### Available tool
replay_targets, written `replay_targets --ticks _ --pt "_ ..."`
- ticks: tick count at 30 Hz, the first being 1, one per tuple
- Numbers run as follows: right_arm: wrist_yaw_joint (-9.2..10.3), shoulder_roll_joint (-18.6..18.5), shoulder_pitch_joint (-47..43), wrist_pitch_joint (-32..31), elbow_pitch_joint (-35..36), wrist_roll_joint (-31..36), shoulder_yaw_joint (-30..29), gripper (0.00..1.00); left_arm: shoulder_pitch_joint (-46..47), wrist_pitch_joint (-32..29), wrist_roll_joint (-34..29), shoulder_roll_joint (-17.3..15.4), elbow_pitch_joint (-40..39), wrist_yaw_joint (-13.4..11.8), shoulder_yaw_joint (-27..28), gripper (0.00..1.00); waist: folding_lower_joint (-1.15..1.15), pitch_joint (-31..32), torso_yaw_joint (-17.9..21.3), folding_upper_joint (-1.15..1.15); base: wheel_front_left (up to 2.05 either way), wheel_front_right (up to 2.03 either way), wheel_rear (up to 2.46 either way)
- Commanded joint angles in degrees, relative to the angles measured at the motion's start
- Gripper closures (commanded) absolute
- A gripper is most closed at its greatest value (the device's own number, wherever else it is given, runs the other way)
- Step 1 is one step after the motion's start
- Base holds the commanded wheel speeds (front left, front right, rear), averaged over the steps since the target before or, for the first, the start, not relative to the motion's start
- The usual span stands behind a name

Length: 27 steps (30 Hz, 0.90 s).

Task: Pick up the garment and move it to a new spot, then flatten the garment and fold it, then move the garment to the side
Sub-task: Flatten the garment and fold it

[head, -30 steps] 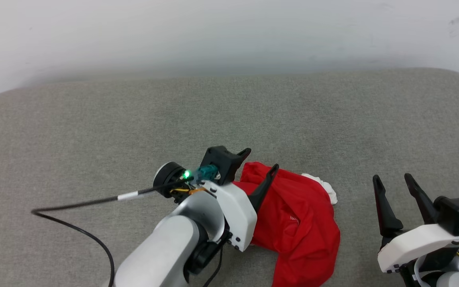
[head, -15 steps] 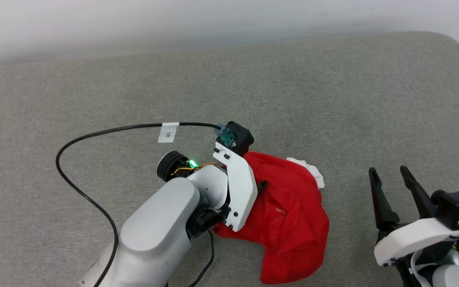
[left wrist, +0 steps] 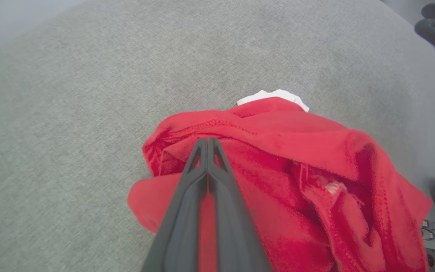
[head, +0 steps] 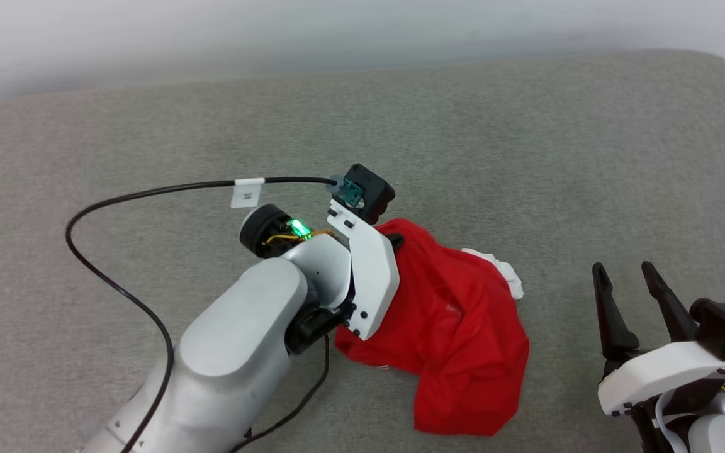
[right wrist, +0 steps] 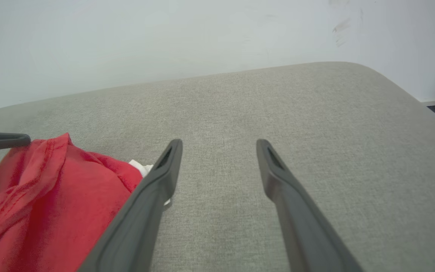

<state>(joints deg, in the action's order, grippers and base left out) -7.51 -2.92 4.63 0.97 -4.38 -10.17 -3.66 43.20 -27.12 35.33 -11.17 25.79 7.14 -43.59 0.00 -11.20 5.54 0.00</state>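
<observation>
Red jersey cloth, the garment (head: 463, 340), lies crumpled on the grey padded surface (head: 526, 157), toward its near side, with a white sleeve (head: 506, 272) poking out at the heap's far right. A second ago your left end effector (left wrist: 207, 142) stood with its fingers spread over the heap. Now they are pressed together on a red fold at its far left edge, and that edge is drawn up into a small peak. The head camera has shifted too, so do not read the heap's new place in the frame as travel. You likely have the grip, so the lift to a new spot can begin. Your right end effector (head: 624, 270) waits spread wide, right of the cloth, touching nothing.
</observation>
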Motion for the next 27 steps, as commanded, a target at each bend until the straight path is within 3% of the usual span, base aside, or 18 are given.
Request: replay_targets --ticks 1,9,16,19,23,24,25,27 --pt "0.04 0.1 -0.4 -0.1 0.3 0.3 -0.1 0.0 0.0 1.1 -0.6 -0.8 -1.4 -0.1 0.4 1.0 0.0 0.6 -1.3 0.0 0.0 0.0 0.0" --pt "0.04 0.1 -1.2 -1.3 2.6 1.6 -1.5 0.0 -9.5 5.7 -3.6 -9.1 -18.3 -4.8 1.3 1.0 0.0 2.2 -6.4 0.0 0.0 0.0 0.0" --pt "0.04 0.1 -1.9 -2.5 4.7 2.1 -2.4 0.0 -26.8 4.7 -0.8 -16.3 -28.2 -13.0 2.9 1.0 0.0 3.3 -8.7 0.0 0.0 0.0 0.0" --pt "0.04 0.1 -2.3 -2.9 5.3 2.2 -2.5 0.0 -33.1 5.4 1.8 -17.0 -27.3 -15.9 4.2 1.0 0.0 3.8 -9.0 0.0 0.0 0.0 0.0" --pt "0.04 0.0 -2.7 -3.6 5.8 2.5 -2.3 0.0 -38.2 7.4 5.4 -15.1 -23.4 -16.8 4.8 1.0 0.0 4.9 -9.1 0.0 0.0 0.0 0.0" --pt "0.04 0.1 -2.9 -3.6 5.8 2.6 -2.2 0.0 -38.9 8.4 6.2 -14.4 -22.7 -16.8 5.2 0.87 0.0 5.3 -9.0 0.0 0.0 0.0 0.0" --pt "0.04 0.1 -2.9 -3.6 5.8 2.6 -2.2 0.0 -38.9 8.4 6.2 -14.4 -22.7 -16.8 5.2 0.87 0.0 5.3 -9.0 0.0 0.0 0.0 0.0" --pt "0.04 0.0 -3.4 -3.8 6.1 2.7 -2.3 0.0 -39.4 10.6 6.4 -13.3 -21.5 -16.8 5.8 0.0 0.0 6.1 -9.0 0.0 0.0 0.0 0.0"
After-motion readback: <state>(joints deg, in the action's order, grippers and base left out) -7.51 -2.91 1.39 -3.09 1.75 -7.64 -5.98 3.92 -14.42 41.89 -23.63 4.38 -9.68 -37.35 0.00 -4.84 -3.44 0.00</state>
